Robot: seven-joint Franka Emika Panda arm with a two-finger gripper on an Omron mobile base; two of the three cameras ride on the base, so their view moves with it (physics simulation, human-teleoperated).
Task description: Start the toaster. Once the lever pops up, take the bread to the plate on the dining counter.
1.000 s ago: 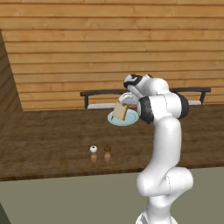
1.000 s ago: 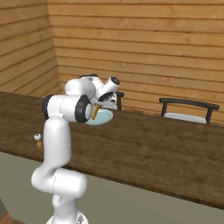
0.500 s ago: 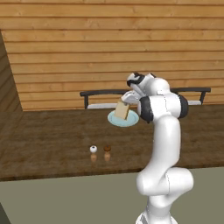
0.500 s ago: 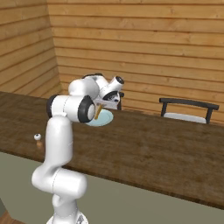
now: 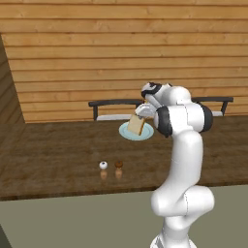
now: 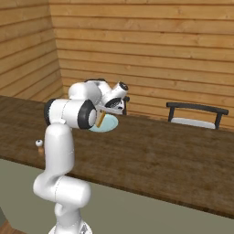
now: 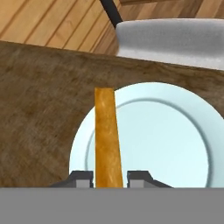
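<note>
Over the plate (image 7: 166, 144) near the counter's (image 5: 58, 145) back edge, gripper (image 7: 110, 177) jaws stand open around the edgewise bread (image 7: 107, 138). Toasting apparently done; only the withdrawal remains.

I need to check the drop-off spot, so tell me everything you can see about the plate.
The plate is round, flat and pale blue-green, with a smooth glazed look and a raised ring inside its rim. It lies level on the dark wood-grain dining counter, near the plank wall. The bread, on edge between the open gripper jaws, is over its left part; contact can't be told.
</note>
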